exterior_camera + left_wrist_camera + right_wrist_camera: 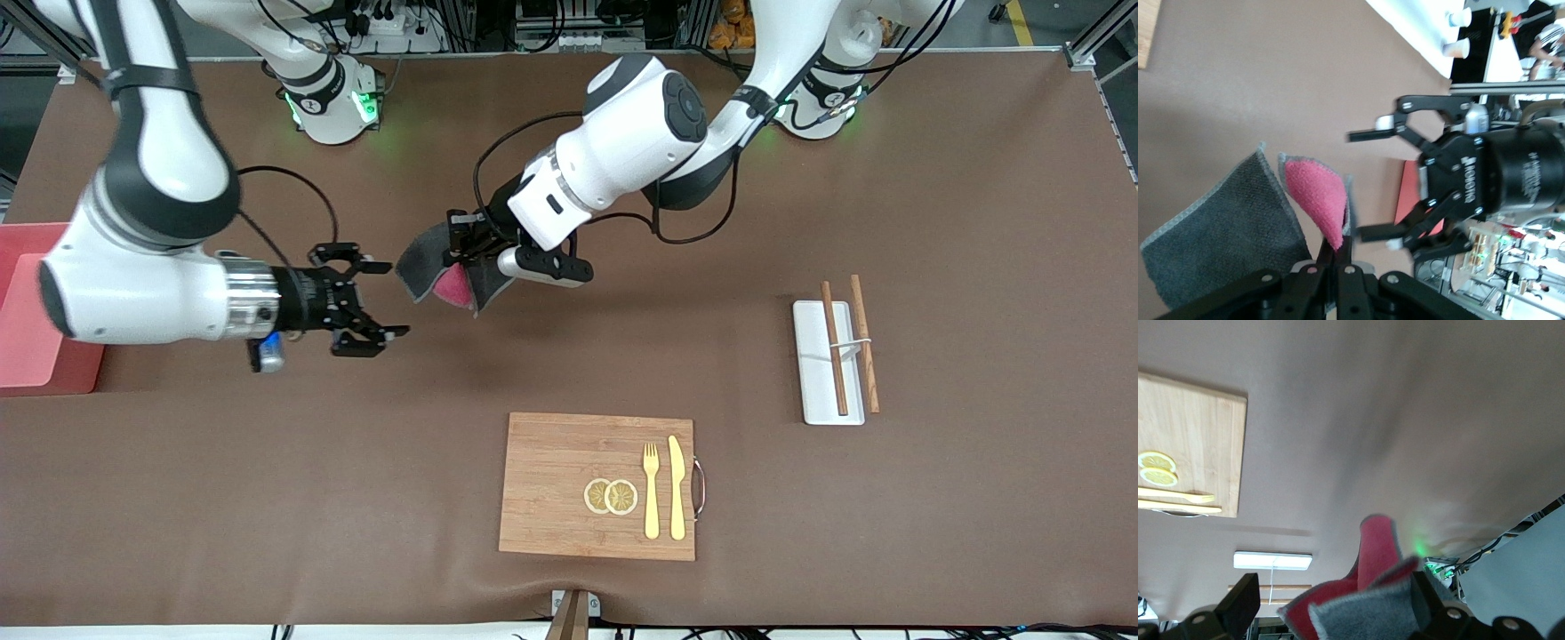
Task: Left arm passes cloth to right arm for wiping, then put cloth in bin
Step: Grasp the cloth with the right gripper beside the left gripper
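My left gripper (pixel 464 256) is over the middle of the table, shut on the cloth (pixel 425 267), which hangs from it folded, dark grey outside and red-magenta inside. The left wrist view shows its fingers (pixel 1338 257) pinching the cloth (pixel 1225 233). My right gripper (pixel 396 299) is open, level with the cloth, its fingertips right at the cloth's free edge. In the right wrist view the cloth (pixel 1365 600) sits between the open fingers (pixel 1238 607). The salmon-pink bin (pixel 36 311) stands at the right arm's end of the table, partly hidden by the right arm.
A wooden board (pixel 551 489) with lemon slices (pixel 611 496), a fork (pixel 651 489) and a knife (pixel 677 489) lies nearer the front camera. A white tray (pixel 813 356) with chopsticks (pixel 834 347) lies toward the left arm's end.
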